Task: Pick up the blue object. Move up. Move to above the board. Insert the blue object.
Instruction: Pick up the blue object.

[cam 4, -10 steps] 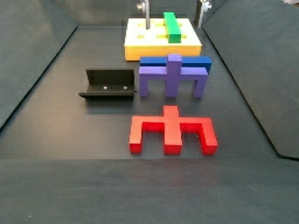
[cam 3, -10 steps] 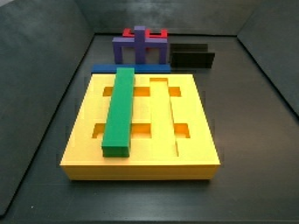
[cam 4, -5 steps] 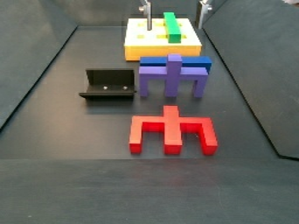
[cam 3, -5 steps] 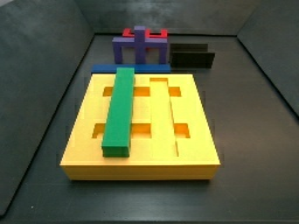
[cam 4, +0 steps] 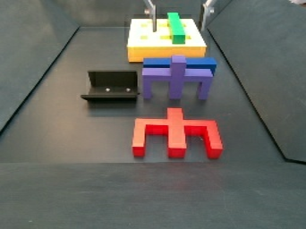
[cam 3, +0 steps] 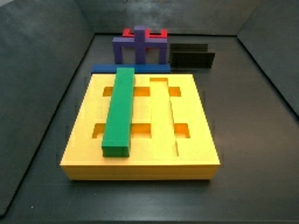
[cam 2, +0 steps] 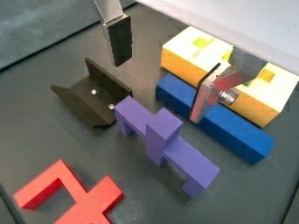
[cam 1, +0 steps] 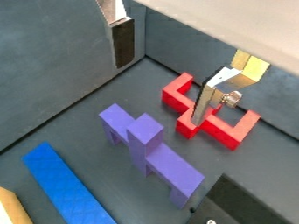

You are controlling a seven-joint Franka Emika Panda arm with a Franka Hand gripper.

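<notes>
The blue object is a long bar lying on the floor against the far side of the board, also seen in a side view and in both wrist views. My gripper hangs open well above the floor, over the purple forked block beside the blue object. Nothing is between its fingers. In a side view only the fingertips show at the upper edge. A green bar lies in a groove of the board.
The purple forked block stands right beside the blue object. A red forked block lies flat further out. The black fixture stands to one side of the purple block. Dark walls enclose the floor.
</notes>
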